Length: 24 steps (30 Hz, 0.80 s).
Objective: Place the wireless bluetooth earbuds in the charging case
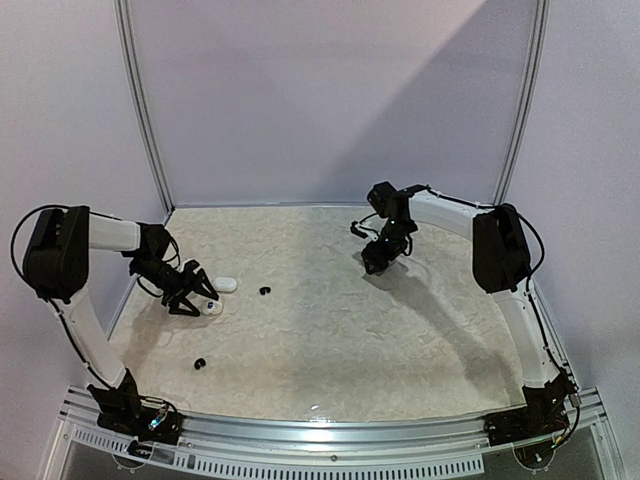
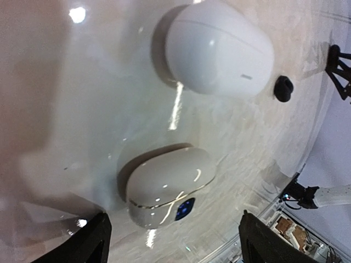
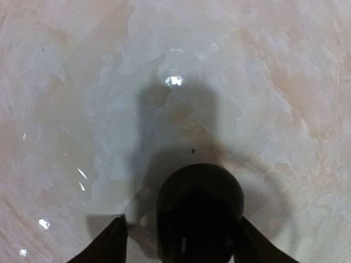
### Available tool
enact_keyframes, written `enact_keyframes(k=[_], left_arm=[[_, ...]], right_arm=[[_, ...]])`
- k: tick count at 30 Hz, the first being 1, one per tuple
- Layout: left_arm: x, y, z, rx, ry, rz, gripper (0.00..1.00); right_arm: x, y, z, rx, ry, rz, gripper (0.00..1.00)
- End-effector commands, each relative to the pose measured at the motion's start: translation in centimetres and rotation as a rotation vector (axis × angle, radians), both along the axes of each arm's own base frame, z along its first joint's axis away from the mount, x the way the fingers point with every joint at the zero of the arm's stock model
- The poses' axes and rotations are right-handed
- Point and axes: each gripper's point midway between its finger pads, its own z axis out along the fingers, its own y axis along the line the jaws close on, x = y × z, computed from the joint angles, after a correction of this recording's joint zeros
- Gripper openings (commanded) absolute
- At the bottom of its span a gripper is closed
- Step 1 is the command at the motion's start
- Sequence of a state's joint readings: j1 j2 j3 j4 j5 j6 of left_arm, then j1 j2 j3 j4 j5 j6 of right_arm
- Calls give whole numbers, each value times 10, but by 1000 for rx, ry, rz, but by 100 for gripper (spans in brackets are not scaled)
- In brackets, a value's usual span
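Mottled cream counter (image 1: pixel 330 330) is stretching out beneath both arms, with plain pale walls rising behind it. The left hand (image 2: pixel 175 246) is hanging released, its two dark fingers (image 2: pixel 90 244) spreading wide apart. A white case (image 2: pixel 164 186) is lying on the counter just ahead of that hand, centred on the gap between the fingers and touching neither; a thin seam is running around it and a small blue light is glowing on the side facing the hand. Further out from the same hand, a second white case (image 2: pixel 219 46) is resting closed, apart from the first. A black earbud (image 2: pixel 283 89) is sitting just beside this farther case, well beyond the fingertips. From above, a second black earbud (image 1: pixel 199 363) is lying on the counter behind the left hand (image 1: pixel 197 303), toward the arm's base.

The right hand (image 3: pixel 184 235) is hovering at the far side of the counter, well apart from all of this. A dark rounded case (image 3: pixel 200 203) is sitting between its fingers (image 3: pixel 116 241), close against one and showing a gap to the other, so I cannot tell whether the hand is clenching it.
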<state>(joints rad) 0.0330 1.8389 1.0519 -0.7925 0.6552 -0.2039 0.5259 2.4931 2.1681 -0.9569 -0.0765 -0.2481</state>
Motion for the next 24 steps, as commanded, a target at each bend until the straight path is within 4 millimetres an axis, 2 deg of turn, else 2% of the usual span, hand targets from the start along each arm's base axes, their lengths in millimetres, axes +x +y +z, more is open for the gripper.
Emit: enact_keyframes(k=[1, 3, 5, 8, 9, 12, 14, 15, 16, 17, 18, 19, 20, 22, 24], left_arm=[[-7, 20, -1, 130, -25, 16, 84], [-9, 24, 4, 159, -50, 20, 85], [-9, 28, 10, 183, -80, 23, 88], [-5, 31, 26, 203, -145, 15, 89], [-1, 30, 33, 201, -174, 9, 89], [10, 23, 66, 174, -290, -10, 88], [14, 16, 89, 150, -371, -26, 87], [15, 12, 102, 135, -414, -37, 87], [14, 7, 114, 116, -452, -52, 86], [12, 2, 127, 95, -491, -69, 85], [10, -3, 141, 70, -532, -92, 85], [5, -9, 159, 34, -579, -118, 83], [-1, -18, 172, 12, -618, -165, 83], [-15, -33, 198, -20, -696, -246, 82], [-33, -47, 224, -53, -793, -339, 82]], right_arm=[[2, -9, -19, -26, 23, -9, 55], [2, -10, -18, -30, 20, -4, 43], [0, -10, -17, -29, 23, 3, 35], [0, -9, -9, -23, 8, 8, 28], [1, -8, -1, -13, -9, 11, 27], [1, -2, 16, 7, -66, 17, 24], [0, 7, 44, 44, -141, 40, 24], [-4, 12, 50, 54, -167, 55, 24], [-7, 19, 70, 73, -221, 73, 23], [-15, 29, 79, 73, -258, 102, 23], [-21, 37, 95, 71, -316, 133, 23], [-29, 48, 119, 78, -392, 164, 23], [-39, 58, 128, 72, -442, 210, 23], [-66, 88, 162, 95, -575, 319, 23], [-98, 116, 204, 138, -721, 414, 21]])
